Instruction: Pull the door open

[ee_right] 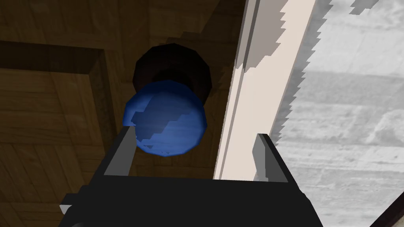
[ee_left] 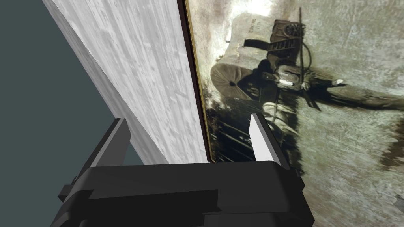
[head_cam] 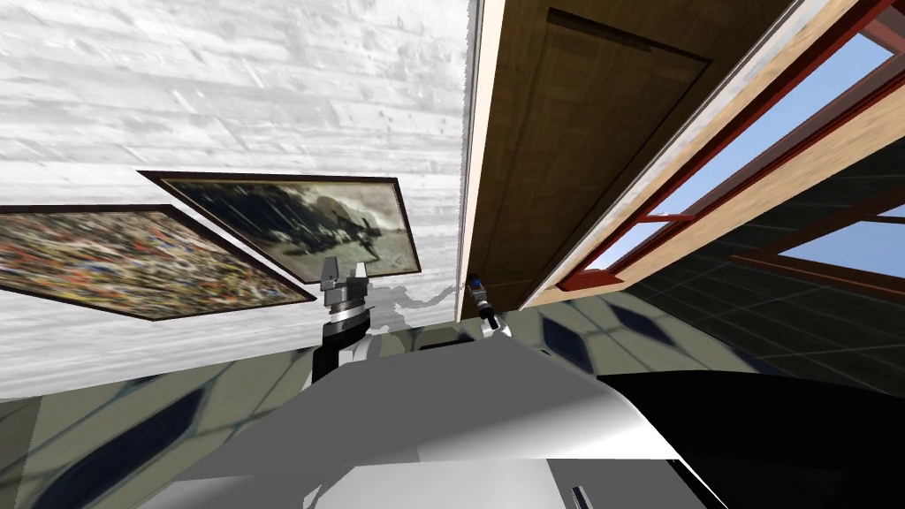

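Note:
A brown wooden panelled door (head_cam: 574, 132) stands just ahead of me on the right. Its round blue knob (ee_right: 165, 118) sits on a dark round base (ee_right: 171, 71) close to the door's edge. My right gripper (ee_right: 193, 151) is open around the knob, which lies against one finger (ee_right: 122, 151) and well apart from the other finger (ee_right: 264, 157). In the head view the right gripper (head_cam: 478, 290) is small, at the door's lower edge beside the frame. My left gripper (head_cam: 345, 276) is raised before the wall, open (ee_left: 189, 138) and holding nothing.
A pale door frame (ee_right: 252, 79) runs right beside the knob, with a white wall (head_cam: 265, 88) beyond it. Two framed pictures (head_cam: 300, 221) (head_cam: 115, 256) hang on that wall. A red-framed window (head_cam: 751, 150) lies to the door's right. The floor is dark tile (head_cam: 574, 340).

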Controlling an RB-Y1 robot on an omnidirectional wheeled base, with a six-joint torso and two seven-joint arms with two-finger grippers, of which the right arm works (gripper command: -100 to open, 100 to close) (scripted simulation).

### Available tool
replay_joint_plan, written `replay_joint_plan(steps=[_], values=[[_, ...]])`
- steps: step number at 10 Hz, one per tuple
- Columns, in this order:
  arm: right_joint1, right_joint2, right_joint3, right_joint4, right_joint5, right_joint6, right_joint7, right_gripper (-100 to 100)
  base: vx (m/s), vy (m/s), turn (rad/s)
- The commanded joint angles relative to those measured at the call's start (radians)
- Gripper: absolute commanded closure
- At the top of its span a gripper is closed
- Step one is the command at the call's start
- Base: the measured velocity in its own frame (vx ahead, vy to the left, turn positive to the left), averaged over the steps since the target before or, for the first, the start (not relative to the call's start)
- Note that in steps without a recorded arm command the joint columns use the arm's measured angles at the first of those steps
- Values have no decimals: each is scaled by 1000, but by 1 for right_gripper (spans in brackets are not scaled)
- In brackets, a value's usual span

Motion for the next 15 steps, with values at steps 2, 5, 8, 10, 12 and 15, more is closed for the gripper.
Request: replay_joint_plan(steps=[2, 5, 8, 10, 12, 15], values=[[1, 10, -1, 13, -6, 2, 4, -100, 77, -42, -7], [1, 10, -1, 13, -6, 2, 4, 100, -18, 3, -17], [1, 10, -1, 13, -6, 2, 4, 100, 0, -1, 3], [8, -21, -5, 16, -10, -9, -13, -100, -157, 130, 147], [13, -51, -9, 17, -15, -21, -35, -100, -188, 129, 48], [20, -89, -16, 20, -22, -40, -69, -100, -178, -18, 4]])
